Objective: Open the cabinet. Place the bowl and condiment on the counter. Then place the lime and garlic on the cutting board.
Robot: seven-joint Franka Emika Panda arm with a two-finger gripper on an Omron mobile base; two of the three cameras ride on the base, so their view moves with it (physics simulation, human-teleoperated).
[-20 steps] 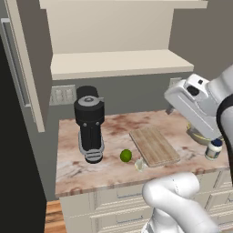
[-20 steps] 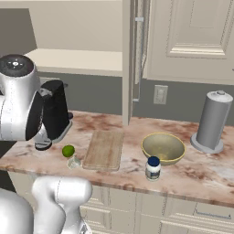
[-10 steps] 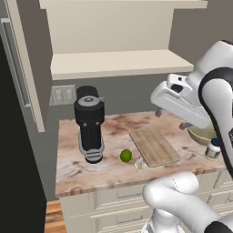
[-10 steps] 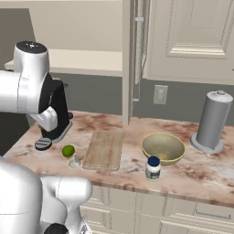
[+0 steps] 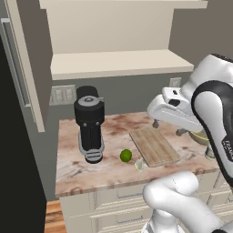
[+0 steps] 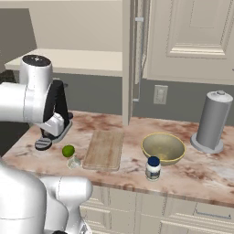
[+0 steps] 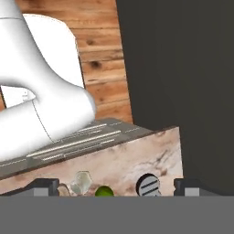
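The cream wall cabinet (image 6: 192, 39) stands open, its raised-panel door (image 6: 129, 59) swung out edge-on with the long metal bar handle showing along it. Both things from inside are down on the pinkish-brown marble counter (image 6: 183, 176): the wide, shallow olive-yellow bowl (image 6: 163, 147) sits to the right of the board, and the small white jar with the dark blue lid (image 6: 153, 168) stands just in front of it, close to the counter's edge.

The flat light-brown wooden cutting board (image 6: 104, 149) lies bare in the middle of the slab. Off its left corner sits the small bright green lime (image 6: 68, 150), on the marble and not on the wood. Right beside the lime, nearer the counter edge, is the pale, lumpy garlic bulb (image 6: 74, 161), also on the marble just off the board's corner.

The white arm reaches across above the counter, and the two-finger gripper (image 7: 116, 186) shows its dark tips set far apart at the bottom of the hand view, jaws spread wide with nothing between them. Beyond those tips, the hand view shows the garlic, the lime and a round slotted dark base on the marble.

A black coffee machine (image 5: 90, 123) stands left of the lime, and a grey paper-towel roll (image 6: 212, 119) stands on its holder at the far right.
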